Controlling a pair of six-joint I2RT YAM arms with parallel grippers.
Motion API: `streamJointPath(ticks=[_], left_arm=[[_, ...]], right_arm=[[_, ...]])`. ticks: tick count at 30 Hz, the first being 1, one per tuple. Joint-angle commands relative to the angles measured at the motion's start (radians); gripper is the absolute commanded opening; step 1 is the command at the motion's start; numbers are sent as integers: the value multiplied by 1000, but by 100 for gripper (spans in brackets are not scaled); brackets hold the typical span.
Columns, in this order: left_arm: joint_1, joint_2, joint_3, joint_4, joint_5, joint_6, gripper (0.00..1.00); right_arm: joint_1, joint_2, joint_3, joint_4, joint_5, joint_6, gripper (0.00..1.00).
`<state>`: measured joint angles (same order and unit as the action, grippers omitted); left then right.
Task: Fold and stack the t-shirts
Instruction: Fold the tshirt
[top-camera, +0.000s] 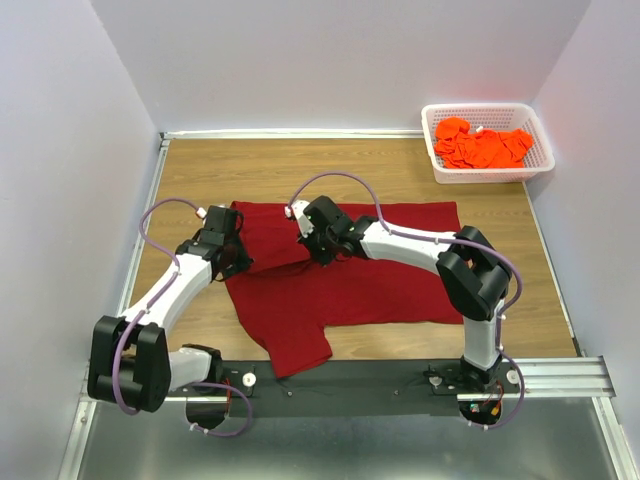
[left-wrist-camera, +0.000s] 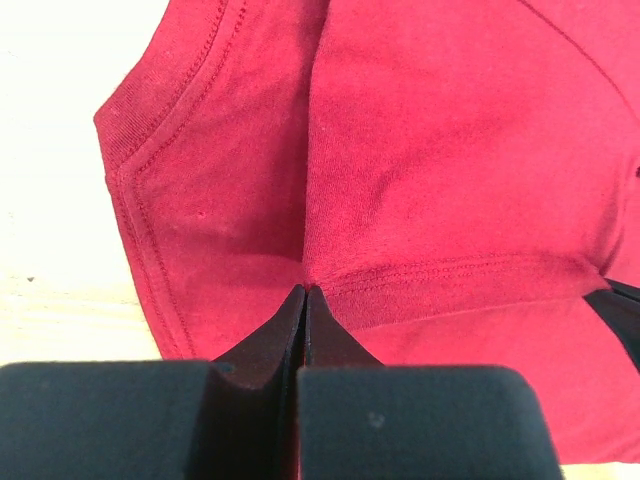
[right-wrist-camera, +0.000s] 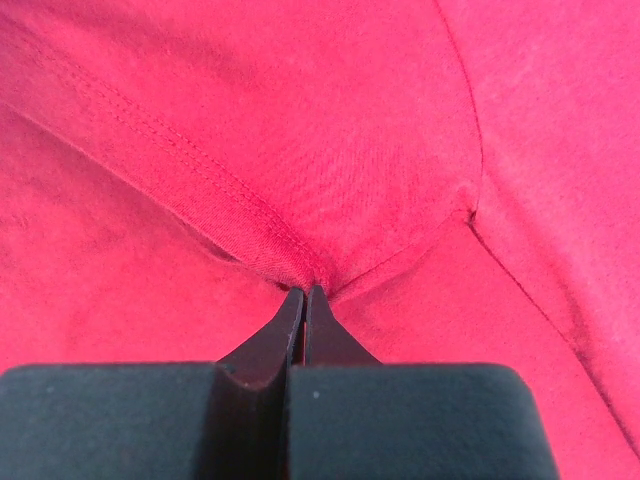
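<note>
The maroon t-shirt lies spread on the wooden table, its far left part folded over toward the middle. My left gripper is shut on a hemmed edge of the maroon t-shirt near the collar. My right gripper is shut on a hemmed fold of the same shirt. Both pinch the folded flap. Several orange t-shirts lie crumpled in the basket at the far right.
The white mesh basket stands at the back right corner. White walls close the table on three sides. Bare wood shows behind the shirt. The black mounting rail runs along the near edge.
</note>
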<state>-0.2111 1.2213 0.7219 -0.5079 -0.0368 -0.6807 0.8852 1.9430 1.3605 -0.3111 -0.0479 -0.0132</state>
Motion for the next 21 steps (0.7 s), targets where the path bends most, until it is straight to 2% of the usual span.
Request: streamJointPath(ticks=[1,7,13,16,18,19,21], left_arm=[[3,-23,-32,-17,6,-8,6],[3,3,-82,31,63,-11,6],[1,-5,-84,20,57,-19,9],[1,3,-85,16,63,-19,16],[-2,4,-88,11,72,-19,25],[-2,1,-88,9,78,-19,31],[-2,-3,-91,6,89,-17,36]], right_arm=[[3,-24,-21,-40,-29,-13,2],[1,8,-24,-48,-52,-10,2],[3,17,-26,-60,-49,-11,2],[3,19,-28,-74,-50,-11,4],[3,16,-29,-86,-64,-13,9],[3,11,-31,-94,-76,-8,14],[3,4,-31,-103,-87,-7,23]])
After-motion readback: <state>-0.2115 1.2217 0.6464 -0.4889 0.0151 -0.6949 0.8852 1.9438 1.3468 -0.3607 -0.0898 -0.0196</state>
